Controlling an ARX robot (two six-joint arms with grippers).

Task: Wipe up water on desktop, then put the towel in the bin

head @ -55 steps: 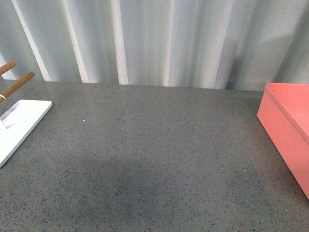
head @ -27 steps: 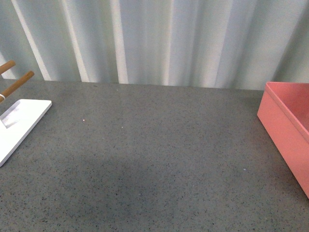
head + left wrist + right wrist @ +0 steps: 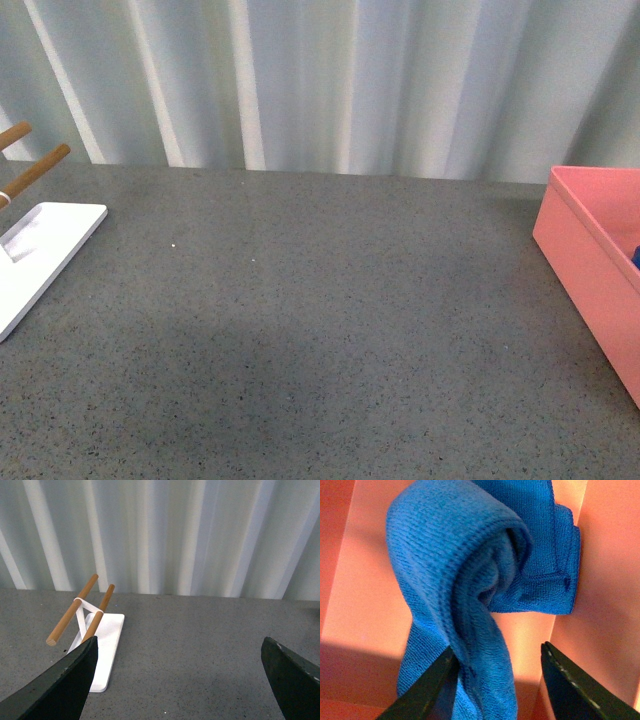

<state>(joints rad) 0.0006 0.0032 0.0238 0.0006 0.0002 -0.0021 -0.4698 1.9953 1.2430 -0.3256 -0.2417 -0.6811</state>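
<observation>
The dark grey speckled desktop (image 3: 320, 330) fills the front view, with no arm on it. The salmon-pink bin (image 3: 590, 260) stands at its right edge, and a sliver of the blue towel (image 3: 636, 258) shows inside it. In the right wrist view the bunched blue towel (image 3: 470, 575) lies inside the bin (image 3: 360, 595), against a corner. My right gripper (image 3: 495, 680) is open just over it, and one finger (image 3: 427, 690) overlaps the cloth. My left gripper (image 3: 180, 680) is open and empty above the desktop (image 3: 190, 640).
A flat white tray (image 3: 40, 262) with two wooden pegs (image 3: 35, 172) lies at the desktop's left edge; it also shows in the left wrist view (image 3: 102, 650). A pale corrugated wall (image 3: 330, 80) runs behind the desktop.
A sliver of blue towel now shows inside the bin at the right edge of the front view, where none showed before. The rest of the desktop looks the same.
</observation>
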